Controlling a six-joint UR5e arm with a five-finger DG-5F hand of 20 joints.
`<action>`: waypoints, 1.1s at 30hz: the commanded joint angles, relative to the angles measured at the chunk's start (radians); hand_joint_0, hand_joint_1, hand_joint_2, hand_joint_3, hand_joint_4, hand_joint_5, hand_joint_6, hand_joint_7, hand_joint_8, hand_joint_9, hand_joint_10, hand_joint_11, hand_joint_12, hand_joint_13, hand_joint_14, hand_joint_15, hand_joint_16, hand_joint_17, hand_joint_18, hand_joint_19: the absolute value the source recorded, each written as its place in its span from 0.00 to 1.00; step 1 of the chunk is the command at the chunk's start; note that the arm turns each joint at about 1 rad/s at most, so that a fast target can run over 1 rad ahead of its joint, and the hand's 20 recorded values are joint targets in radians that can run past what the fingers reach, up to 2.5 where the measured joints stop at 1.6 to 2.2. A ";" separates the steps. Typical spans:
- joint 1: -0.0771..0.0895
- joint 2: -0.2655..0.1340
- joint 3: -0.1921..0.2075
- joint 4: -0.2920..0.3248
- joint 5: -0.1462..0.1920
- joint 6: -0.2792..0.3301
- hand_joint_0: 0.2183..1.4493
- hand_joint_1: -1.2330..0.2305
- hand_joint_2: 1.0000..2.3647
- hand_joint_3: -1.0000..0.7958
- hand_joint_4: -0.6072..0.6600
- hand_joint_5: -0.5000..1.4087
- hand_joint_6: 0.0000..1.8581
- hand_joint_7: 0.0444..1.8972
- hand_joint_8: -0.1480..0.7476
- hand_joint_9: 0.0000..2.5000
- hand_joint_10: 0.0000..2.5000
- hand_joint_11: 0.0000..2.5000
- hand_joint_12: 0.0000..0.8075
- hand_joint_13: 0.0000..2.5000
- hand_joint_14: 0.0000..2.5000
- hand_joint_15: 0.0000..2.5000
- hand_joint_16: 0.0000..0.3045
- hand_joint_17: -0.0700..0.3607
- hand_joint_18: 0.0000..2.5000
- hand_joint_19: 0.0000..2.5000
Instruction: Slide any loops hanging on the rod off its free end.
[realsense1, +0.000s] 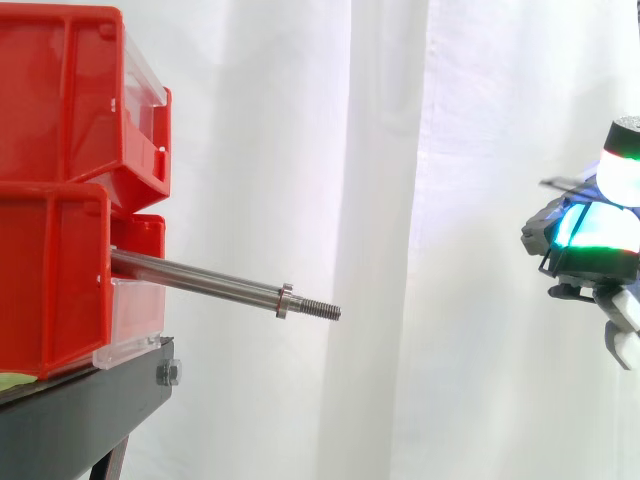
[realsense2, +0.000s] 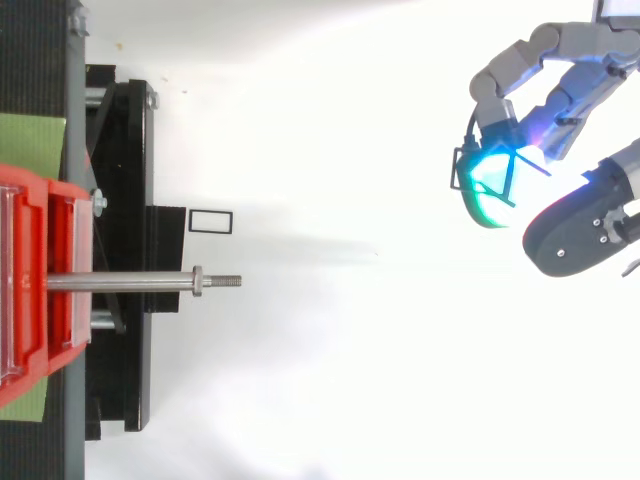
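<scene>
Watching from beside the stand: rod (realsense1: 200, 277) sticks out level from between the red bins (realsense1: 60, 120), collar (realsense1: 285, 300) near the tip, threaded free end (realsense1: 320, 308) pointing toward the arm's side. Rod reads bare along its whole visible length in both views, nothing hanging on it. Robot hand (realsense2: 580, 230) is well apart from the free end, out to the right and somewhat higher than the rod in the side view. Fingers curled in, glowing pads drawn together; a thin black wire loop (realsense2: 460, 168) sits at the fingertips and looks pinched there, though the contact itself is too fine to be sure of. From above, a second loop (realsense2: 210, 210), a small black rectangle, lies just beside the black stand (realsense2: 120, 200), off to one side of the rod and not on it. Judgement: the sliding-off step looks finished for the loop in the fingers, so the step in hand is carrying it clear. Next move calls for letting the fingers relax so the loop drops away from the rod, with the arm kept well back from the threaded tip. After that, a check along the rod for anything left; from here I see none.
</scene>
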 joint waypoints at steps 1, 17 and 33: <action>0.001 0.000 0.000 0.001 0.010 0.000 0.38 0.30 0.01 0.32 0.57 0.14 0.43 0.64 0.45 0.34 0.01 0.21 0.31 0.34 0.00 0.06 0.15 0.40 0.35 0.13; 0.001 0.000 -0.002 0.001 0.010 0.008 0.32 0.35 0.01 0.33 0.59 0.14 0.43 0.65 0.46 0.35 0.01 0.21 0.31 0.35 0.00 0.07 0.15 0.40 0.34 0.14; 0.001 0.000 -0.003 0.001 0.007 0.008 0.33 0.36 0.01 0.38 0.56 0.14 0.43 0.65 0.47 0.39 0.01 0.23 0.31 0.35 0.00 0.07 0.15 0.41 0.34 0.14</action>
